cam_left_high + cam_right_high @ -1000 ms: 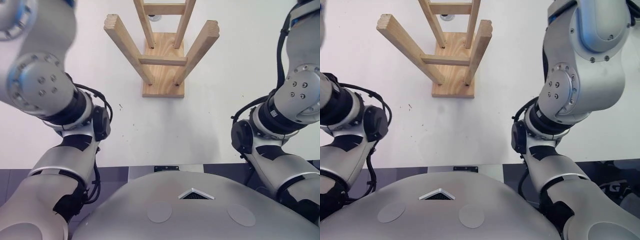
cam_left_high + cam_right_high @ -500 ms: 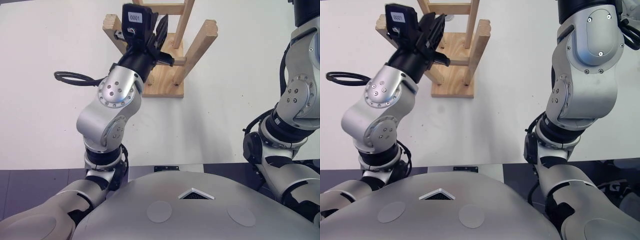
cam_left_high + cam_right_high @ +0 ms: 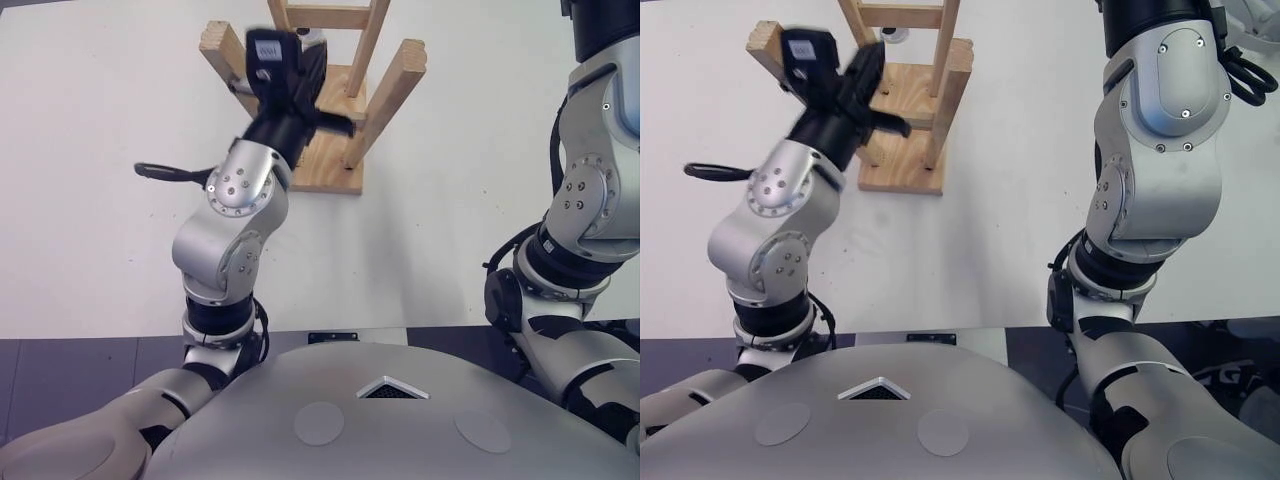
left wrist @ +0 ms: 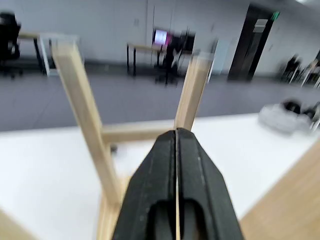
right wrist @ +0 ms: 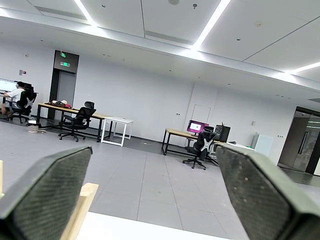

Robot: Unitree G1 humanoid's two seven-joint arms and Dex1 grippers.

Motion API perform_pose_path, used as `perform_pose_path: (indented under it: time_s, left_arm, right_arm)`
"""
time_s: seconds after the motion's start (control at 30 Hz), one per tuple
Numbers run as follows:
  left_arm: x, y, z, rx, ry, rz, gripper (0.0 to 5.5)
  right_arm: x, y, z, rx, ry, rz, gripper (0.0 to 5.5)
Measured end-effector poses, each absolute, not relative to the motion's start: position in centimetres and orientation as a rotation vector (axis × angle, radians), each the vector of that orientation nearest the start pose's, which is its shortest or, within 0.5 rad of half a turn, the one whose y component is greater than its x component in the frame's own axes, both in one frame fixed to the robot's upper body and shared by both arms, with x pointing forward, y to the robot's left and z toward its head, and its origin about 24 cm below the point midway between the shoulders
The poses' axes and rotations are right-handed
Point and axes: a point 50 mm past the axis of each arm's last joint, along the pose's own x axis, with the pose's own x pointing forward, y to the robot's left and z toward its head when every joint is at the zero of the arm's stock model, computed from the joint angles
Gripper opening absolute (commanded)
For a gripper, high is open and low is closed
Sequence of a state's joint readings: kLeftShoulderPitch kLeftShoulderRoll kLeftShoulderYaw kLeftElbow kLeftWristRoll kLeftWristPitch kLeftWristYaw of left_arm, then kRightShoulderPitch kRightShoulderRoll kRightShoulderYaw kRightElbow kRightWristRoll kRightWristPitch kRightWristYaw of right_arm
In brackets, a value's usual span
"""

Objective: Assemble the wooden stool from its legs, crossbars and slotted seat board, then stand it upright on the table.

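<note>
Standing seat-down on the table (image 3: 470,200), the stool (image 3: 330,168) points its legs (image 3: 385,105) upward. The left gripper (image 4: 176,134), fingers pressed together, sits among the near legs. The right gripper (image 5: 155,192), fingers spread, is raised farther off.

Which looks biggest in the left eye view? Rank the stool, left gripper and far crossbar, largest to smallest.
1. stool
2. left gripper, though it sits nearer the camera, which enlarges it
3. far crossbar, clearly smallest
</note>
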State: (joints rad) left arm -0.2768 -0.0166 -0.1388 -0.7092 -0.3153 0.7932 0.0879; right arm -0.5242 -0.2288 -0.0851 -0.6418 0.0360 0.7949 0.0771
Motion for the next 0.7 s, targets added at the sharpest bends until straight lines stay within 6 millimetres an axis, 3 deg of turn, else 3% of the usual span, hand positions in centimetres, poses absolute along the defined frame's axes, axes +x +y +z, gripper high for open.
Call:
perform_pose_path:
  time_s: [0.13,0.17,0.23,0.3,0.37,0.43,0.5,0.57,0.7]
  left_arm:
    - [23.3,10.6,24.9,-0.26,-0.432,-0.472,0.84]
    - [23.2,12.0,27.5,-0.259,-0.543,-0.475,1.04]
    - [23.6,14.5,29.4,-0.229,-0.604,-0.42,1.35]
    - [24.8,18.7,29.3,-0.17,-0.567,-0.289,1.72]
    - [26.1,22.7,26.6,-0.092,-0.448,-0.174,2.06]
    - [27.1,24.3,23.7,-0.03,-0.341,-0.154,2.25]
    - [28.8,26.0,17.0,0.036,-0.09,-0.145,2.25]
    - [29.7,26.2,10.3,0.064,0.152,-0.17,2.25]
    - [29.7,23.8,1.4,0.134,0.385,-0.32,2.25]
  right_arm:
    - [26.8,-16.1,24.0,-0.179,-0.355,0.067,4.54]
    - [26.9,-16.5,23.1,-0.181,-0.322,0.054,4.54]
    - [27.2,-17.2,21.7,-0.188,-0.261,0.052,4.54]
    - [27.6,-18.0,19.6,-0.206,-0.168,0.075,4.54]
    - [27.7,-18.8,16.0,-0.244,-0.005,0.111,4.54]
    - [27.8,-18.9,14.3,-0.267,0.057,0.134,4.54]
    - [28.2,-18.8,11.1,-0.289,0.17,0.181,4.54]
    - [28.5,-17.9,8.2,-0.326,0.264,0.275,4.54]
    - [27.6,-15.2,3.3,-0.393,0.427,0.532,4.54]
